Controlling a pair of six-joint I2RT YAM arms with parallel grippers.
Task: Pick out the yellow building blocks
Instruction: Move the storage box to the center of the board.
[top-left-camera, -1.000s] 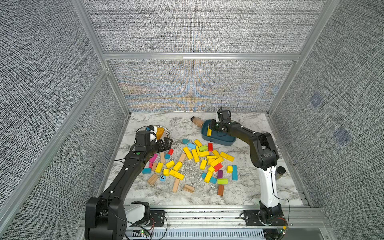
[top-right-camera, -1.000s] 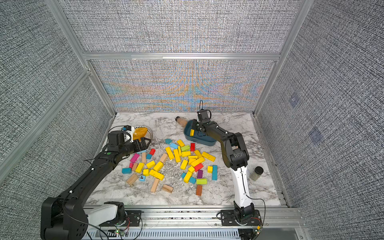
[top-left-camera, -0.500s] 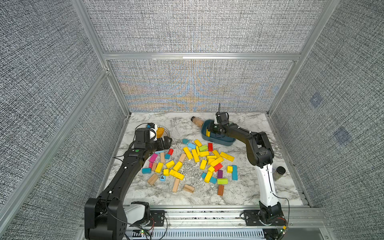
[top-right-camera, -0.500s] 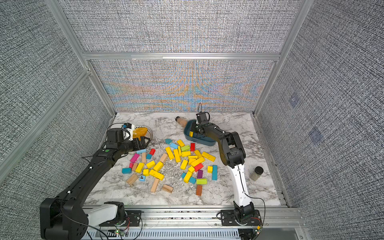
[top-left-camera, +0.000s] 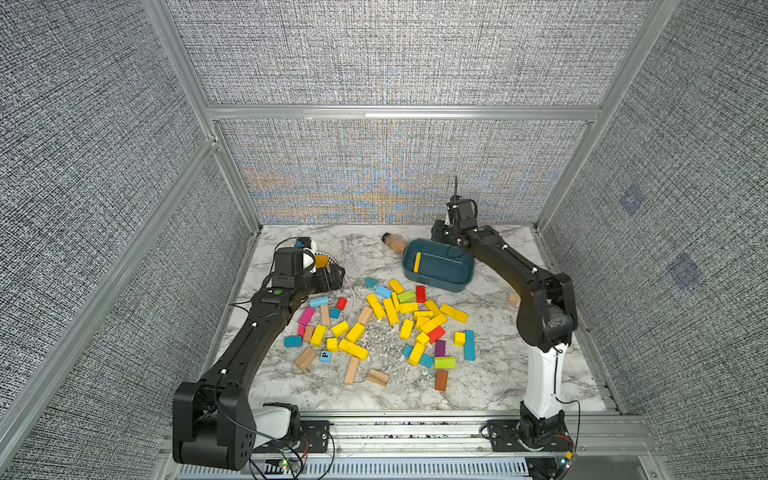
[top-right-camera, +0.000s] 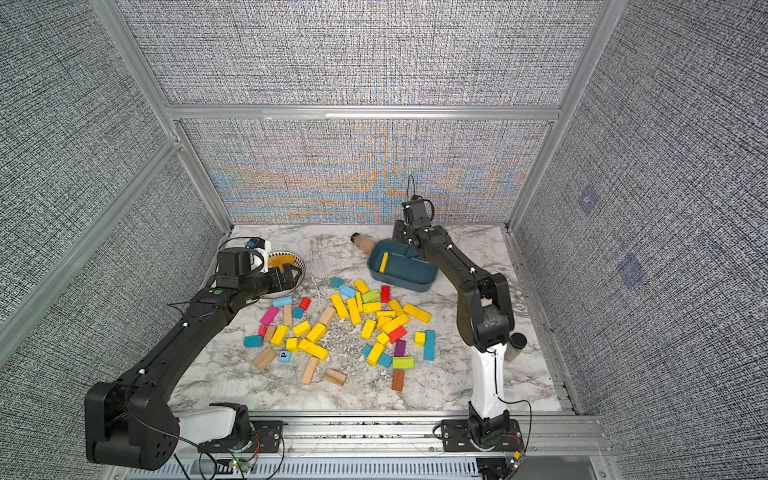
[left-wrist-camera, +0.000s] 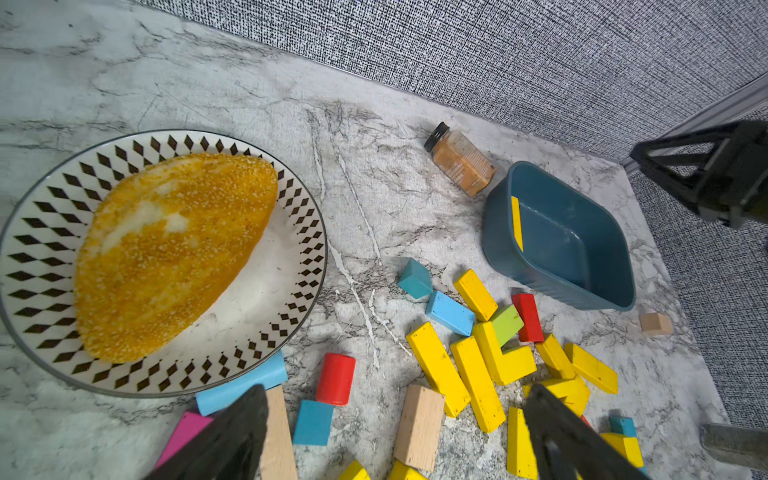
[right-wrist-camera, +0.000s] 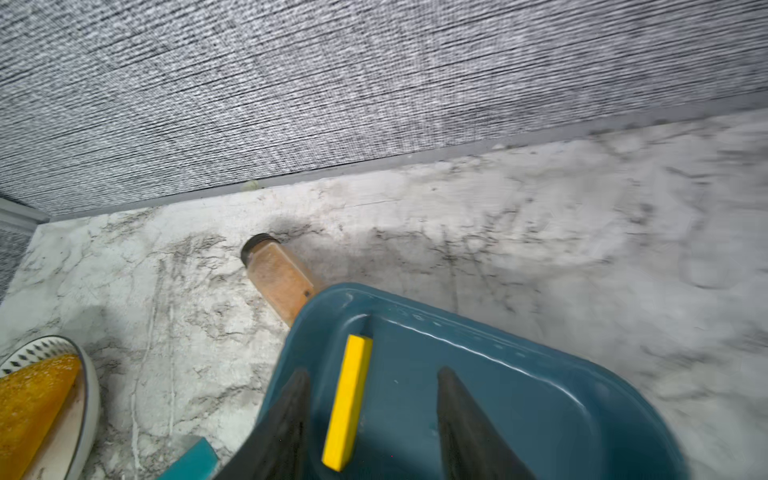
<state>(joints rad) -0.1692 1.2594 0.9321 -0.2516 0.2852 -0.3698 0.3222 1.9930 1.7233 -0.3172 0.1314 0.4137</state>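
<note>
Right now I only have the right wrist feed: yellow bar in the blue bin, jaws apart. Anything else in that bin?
Observer: No. Both top views show the whole blue bin, and that yellow bar is the only thing in it.
Operator: And the other arm?
Observer: The left gripper hangs open beside the patterned plate, holding nothing.
Operator: How much yellow is outside the bin?
Observer: A lot. Many yellow building blocks lie loose in front of the bin, mixed with other colours.
</note>
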